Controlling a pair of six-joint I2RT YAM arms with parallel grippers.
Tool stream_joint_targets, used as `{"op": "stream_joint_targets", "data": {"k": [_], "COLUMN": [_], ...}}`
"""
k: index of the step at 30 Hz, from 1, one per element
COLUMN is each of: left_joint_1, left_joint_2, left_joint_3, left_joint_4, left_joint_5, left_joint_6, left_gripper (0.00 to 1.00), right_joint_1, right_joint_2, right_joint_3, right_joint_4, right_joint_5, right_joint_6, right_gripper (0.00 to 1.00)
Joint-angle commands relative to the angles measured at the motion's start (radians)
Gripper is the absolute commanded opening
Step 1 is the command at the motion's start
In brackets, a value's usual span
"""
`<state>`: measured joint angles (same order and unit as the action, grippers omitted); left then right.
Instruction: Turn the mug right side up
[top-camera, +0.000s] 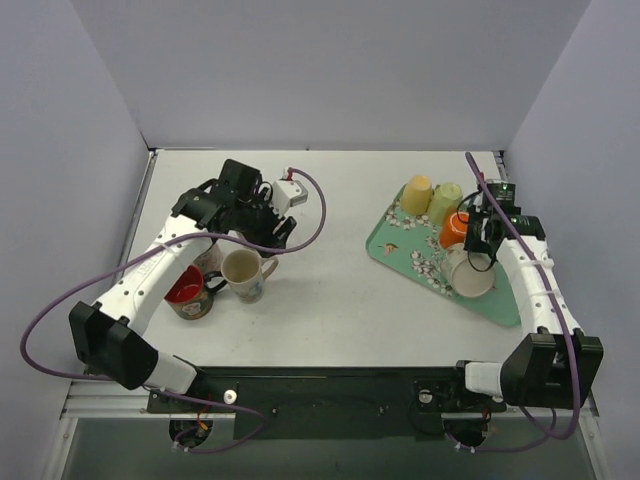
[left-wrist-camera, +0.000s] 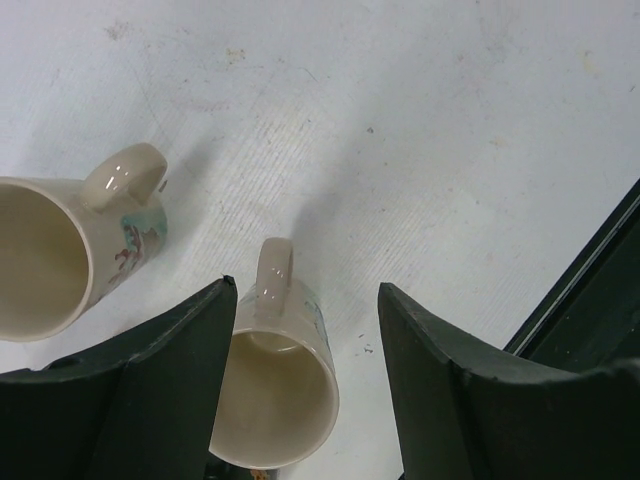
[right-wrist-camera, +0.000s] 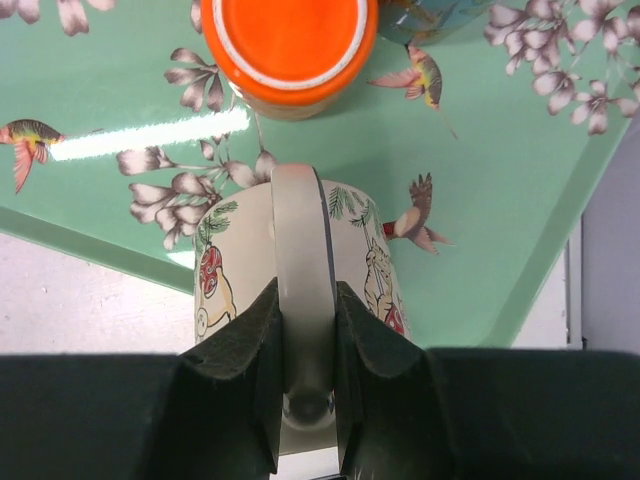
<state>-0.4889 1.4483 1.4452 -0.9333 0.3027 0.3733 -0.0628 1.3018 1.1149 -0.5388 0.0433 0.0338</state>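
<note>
Right wrist: mug handle sits pinched inside the right tool.

The left arm and the right arm are built alike: smooth white link shells joined by blocky black joint housings. A thin purple cable runs from each wrist along the arm to the base, where a long black rail carries both arms. The left wrist bears a small pale grey camera block; the right wrist shows a tiny green light. The left end effector and the right end effector are matte black, with thick wedge-shaped fingers whose inner faces look rough and foam-like.
</note>
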Motion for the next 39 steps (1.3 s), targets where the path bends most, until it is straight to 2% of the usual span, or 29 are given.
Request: {"op": "stream_joint_targets", "data": {"k": [1,4,8,9,11,15,19,22,27,31,33,35,36,38,39], "left_joint_1": [0.01,0.021,0.041,0.047,0.055,0.049,0.05,0.047,0.024,-0.006,-0.036,-0.051,-0.051,-0.031,-0.022], "left_joint_2": [-0.037,-0.034,-0.016,-0.006,0.02,0.063,0.057,0.058,0.055,0.061,0.063,0.06,0.052,0.035,0.032], "left_joint_3": [0.072,0.092,0.126,0.129,0.141,0.15,0.058,0.008,-0.072,-0.118,-0.123,-0.131,-0.135,-0.149,-0.151], "left_joint_4": [0.082,0.111,0.149,0.163,0.206,0.3,0.523,0.582,0.733,0.875,0.88,0.91,0.989,1.037,1.039], "left_joint_5": [0.1,0.243,0.524,0.612,0.699,0.751,0.805,0.841,0.872,0.949,0.992,1.039,1.058,1.052,1.037], "left_joint_6": [-0.054,-0.076,-0.1,-0.138,-0.204,-0.356,-0.551,-0.615,-0.704,-0.836,-0.861,-0.892,-0.94,-1.007,-1.01], "left_gripper": [0.68,0.71,0.75,0.77,0.79,0.82,0.83,0.84,0.84,0.82,0.73,0.52,0.32,0.0,0.0], "right_joint_1": [0.044,0.098,0.198,0.239,0.299,0.417,0.506,0.575,0.618,0.623,0.624,0.623,0.621,0.613,0.604], "right_joint_2": [-0.114,-0.189,-0.266,-0.297,-0.332,-0.369,-0.375,-0.365,-0.345,-0.319,-0.306,-0.296,-0.291,-0.28,-0.274], "right_joint_3": [-0.056,-0.06,-0.007,-0.001,-0.004,-0.013,-0.015,-0.009,-0.013,-0.027,-0.035,-0.038,-0.041,-0.044,-0.046], "right_joint_4": [0.164,0.206,0.237,0.256,0.316,0.457,0.592,0.651,0.726,0.792,0.819,0.829,0.824,0.8,0.774], "right_joint_5": [-0.037,-0.111,-0.261,-0.293,-0.348,-0.436,-0.457,-0.43,-0.44,-0.454,-0.451,-0.445,-0.43,-0.412,-0.398], "right_joint_6": [0.031,0.031,0.058,0.073,0.109,0.196,0.271,0.273,0.279,0.298,0.305,0.299,0.285,0.273,0.267], "right_gripper": [0.0,0.0,0.0,0.0,0.0,0.0,0.0,0.0,0.0,0.0,0.0,0.0,0.0,0.0,0.0]}}
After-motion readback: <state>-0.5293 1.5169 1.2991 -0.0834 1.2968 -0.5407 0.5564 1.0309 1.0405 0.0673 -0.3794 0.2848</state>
